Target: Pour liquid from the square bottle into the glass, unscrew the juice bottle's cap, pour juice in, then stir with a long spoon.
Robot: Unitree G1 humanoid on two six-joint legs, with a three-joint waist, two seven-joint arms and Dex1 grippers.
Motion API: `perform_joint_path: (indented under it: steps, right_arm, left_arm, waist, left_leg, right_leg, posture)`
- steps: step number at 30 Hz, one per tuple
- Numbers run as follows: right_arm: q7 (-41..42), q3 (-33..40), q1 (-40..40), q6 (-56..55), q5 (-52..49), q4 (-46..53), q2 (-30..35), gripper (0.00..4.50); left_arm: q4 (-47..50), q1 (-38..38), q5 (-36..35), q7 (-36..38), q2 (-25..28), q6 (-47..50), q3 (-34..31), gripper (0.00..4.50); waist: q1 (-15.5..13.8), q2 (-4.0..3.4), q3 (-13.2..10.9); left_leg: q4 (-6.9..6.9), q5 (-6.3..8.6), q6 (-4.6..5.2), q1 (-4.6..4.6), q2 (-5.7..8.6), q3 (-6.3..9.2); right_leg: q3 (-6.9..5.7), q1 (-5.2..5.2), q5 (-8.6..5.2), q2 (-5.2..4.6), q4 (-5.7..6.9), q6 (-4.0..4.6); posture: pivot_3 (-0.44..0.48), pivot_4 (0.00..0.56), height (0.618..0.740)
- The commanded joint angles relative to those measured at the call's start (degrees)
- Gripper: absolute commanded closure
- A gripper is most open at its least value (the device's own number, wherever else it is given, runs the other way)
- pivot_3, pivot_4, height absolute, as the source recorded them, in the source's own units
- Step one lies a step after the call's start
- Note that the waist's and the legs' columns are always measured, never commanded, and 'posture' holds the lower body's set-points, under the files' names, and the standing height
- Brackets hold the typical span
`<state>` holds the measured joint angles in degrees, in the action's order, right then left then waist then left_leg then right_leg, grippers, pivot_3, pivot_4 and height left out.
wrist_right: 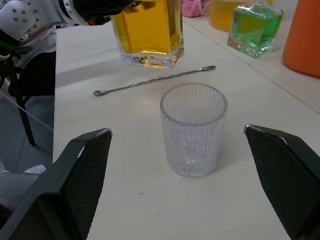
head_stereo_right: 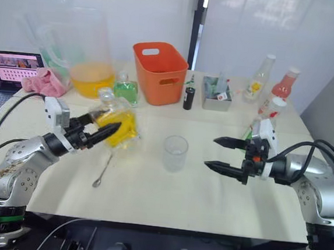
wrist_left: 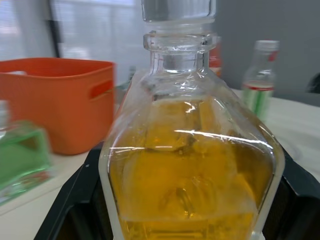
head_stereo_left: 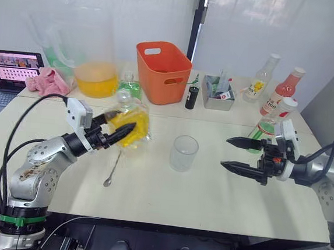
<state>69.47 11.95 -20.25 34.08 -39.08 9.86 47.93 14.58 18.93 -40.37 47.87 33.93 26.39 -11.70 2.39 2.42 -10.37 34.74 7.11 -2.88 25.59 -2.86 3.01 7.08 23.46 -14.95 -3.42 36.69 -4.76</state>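
Left claw (head_stereo_left: 120, 128) grips square bottle (head_stereo_left: 133, 122); right claw (head_stereo_left: 236, 154) open nr glass (head_stereo_left: 184, 153).

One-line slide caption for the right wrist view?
Open right gripper faces the empty ribbed glass, with the long spoon and amber square bottle beyond.

Head pair overlooks table (head_stereo_left: 167, 189); wrists close.

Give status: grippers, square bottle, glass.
Left gripper around the square bottle, bottle upright above the table, stopper on. Right gripper open, holding nothing, beside the glass. Glass empty. Long spoon lies near the bottle.
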Motion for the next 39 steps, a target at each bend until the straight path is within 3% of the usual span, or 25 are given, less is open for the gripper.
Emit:
perform_joint_path:
  steps: [1, 8, 16, 26, 32, 33, 35, 36, 39]
  right_arm:
    - [-0.9, 3.8, 1.5, 1.4, -3.0, 4.3, 1.5, 0.0]
    - [-4.4, 8.9, 8.0, 4.2, -6.5, 11.4, 2.8, 0.0]
    - [-9.2, 12.1, 12.1, 5.8, -9.7, 17.0, 2.7, 0.0]
    - [-12.7, 15.3, 14.3, 6.6, -12.3, 20.2, 3.9, 0.0]
    - [-14.2, 15.4, 13.9, 7.1, -13.7, 20.7, 4.5, 0.0]
    - [-14.2, 15.3, 13.7, 7.0, -13.6, 20.5, 4.6, 0.0]
    - [-14.3, 14.9, 13.3, 7.1, -13.6, 20.3, 4.6, 0.0]
    - [-14.4, 14.6, 13.1, 7.1, -13.6, 20.2, 4.7, 0.0]
    - [-14.9, 13.6, 11.9, 7.4, -13.9, 20.1, 4.4, 0.0]
  left_arm:
    - [4.6, 1.2, -4.7, 5.4, 2.6, 1.7, -0.3, 1.66]
    - [5.4, 1.7, -3.5, 12.9, 4.1, 2.7, 6.1, 1.66]
    - [-1.2, 5.9, 5.8, 19.1, -0.8, -5.5, 16.2, 1.66]
    - [-10.1, 5.3, 13.5, 24.2, -3.6, -15.0, 20.6, 1.66]
    - [-11.9, 4.5, 14.1, 25.2, -2.9, -15.7, 20.6, 1.66]
    - [-11.7, 4.4, 13.9, 25.2, -2.7, -15.4, 20.5, 0.86]
    - [-10.8, 4.3, 13.5, 24.9, -2.2, -14.2, 20.5, 0.22]
    - [-10.2, 4.3, 13.5, 24.8, -1.9, -13.6, 20.6, 0.03]
    - [-7.6, 5.3, 12.8, 23.3, -1.5, -10.2, 20.7, 0.03]
  waist:
    - [0.2, -0.01, 0.0]
    - [0.1, -0.02, 0.0]
    - [-0.3, -0.02, 0.0]
    - [0.0, -0.04, 0.0]
    - [0.0, -0.04, 0.0]
    - [0.0, -0.04, 0.0]
    - [0.0, -0.04, 0.0]
    - [0.0, -0.04, 0.0]
    - [0.0, -0.04, 0.0]
  left_leg:
    - [0.0, 0.0, 0.0, -0.01, 0.0, -0.01]
    - [0.03, 0.0, 0.01, -0.05, -0.02, -0.04]
    - [0.11, -0.01, 0.01, -0.05, -0.01, -0.04]
    - [0.07, -0.02, 0.05, -0.08, -0.01, -0.03]
    - [0.12, -0.02, 0.06, -0.17, -0.01, -0.03]
    - [0.12, -0.02, 0.06, -0.18, -0.01, -0.03]
    - [0.11, -0.02, 0.06, -0.2, -0.01, -0.03]
    - [0.11, -0.02, 0.06, -0.2, -0.01, -0.03]
    - [0.1, -0.02, 0.06, -0.21, -0.01, -0.03]
  right_leg:
    - [0.0, 0.0, -0.01, 0.0, 0.02, 0.01]
    - [0.02, 0.0, -0.15, 0.0, 0.02, 0.25]
    - [0.04, -0.05, -0.21, -0.01, -0.01, 0.36]
    - [0.03, -0.07, -0.13, 0.0, 0.02, 0.2]
    - [0.04, -0.22, -0.21, -0.01, -0.01, 0.36]
    - [0.04, -0.22, -0.22, -0.01, -0.01, 0.36]
    - [0.04, -0.23, -0.22, -0.01, 0.0, 0.36]
    - [0.04, -0.23, -0.22, -0.01, 0.0, 0.36]
    - [0.04, -0.22, -0.22, -0.01, 0.01, 0.36]
  posture:
    - [0.0, 0.15, 0.74]
    - [0.0, 0.15, 0.74]
    - [0.0, 0.15, 0.74]
    - [0.0, 0.15, 0.74]
    - [0.0, 0.15, 0.74]
    - [0.0, 0.15, 0.74]
    - [0.0, 0.15, 0.74]
    - [0.0, 0.15, 0.74]
    - [0.0, 0.15, 0.74]
